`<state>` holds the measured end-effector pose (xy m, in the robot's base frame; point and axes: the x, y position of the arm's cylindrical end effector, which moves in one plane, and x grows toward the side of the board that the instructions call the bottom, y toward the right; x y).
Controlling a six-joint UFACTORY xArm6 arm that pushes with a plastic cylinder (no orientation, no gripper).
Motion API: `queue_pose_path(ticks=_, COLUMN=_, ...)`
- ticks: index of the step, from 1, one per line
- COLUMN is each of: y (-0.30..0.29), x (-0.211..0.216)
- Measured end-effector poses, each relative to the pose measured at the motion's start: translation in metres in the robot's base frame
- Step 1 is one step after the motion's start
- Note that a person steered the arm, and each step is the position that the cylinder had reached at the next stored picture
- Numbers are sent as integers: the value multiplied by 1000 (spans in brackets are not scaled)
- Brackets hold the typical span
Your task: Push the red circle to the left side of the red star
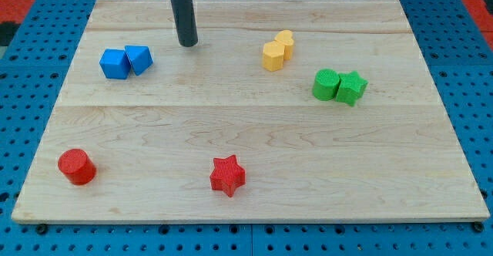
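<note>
Pale wooden planks make up the tabletop (246, 125), which sits on a blue pegboard. Going from the left edge: the red circle (76, 166) lies near the bottom-left corner, well apart from everything else. Above it, toward the top-left corner, two blue blocks (125, 62) touch each other; the left one is a cube, the right one a triangle. Just to their right my tip (187, 43) rests on the wood near the top edge, touching no block; my end effector is a plain rod with nothing to open or close and holds nothing. Farther right along the bottom edge, the red star (227, 175) sits a little left of centre. Then come two yellow blocks (277, 50) pressed together near the top edge, and a green pair (339, 85), one round and one star-like, toward the right edge. As I judge it, the circle is already on the star's left but far off, so the real push, bringing it in beside the star, is not yet begun, and my tip is well apart from it. No brand, label or writing is readable anywhere.
</note>
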<state>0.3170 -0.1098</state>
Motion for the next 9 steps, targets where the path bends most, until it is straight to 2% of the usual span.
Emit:
queue_pose_path(ticks=1, y=-52, x=29)
queue_pose_path(ticks=3, y=-64, x=118)
queue_pose_path(ticks=4, y=-89, x=156)
queue_pose_path(ticks=5, y=-144, x=186)
queue_pose_path(ticks=6, y=-195, x=191)
queue_pose_path(ticks=8, y=-136, x=232)
queue_pose_path(ticks=9, y=-89, x=235)
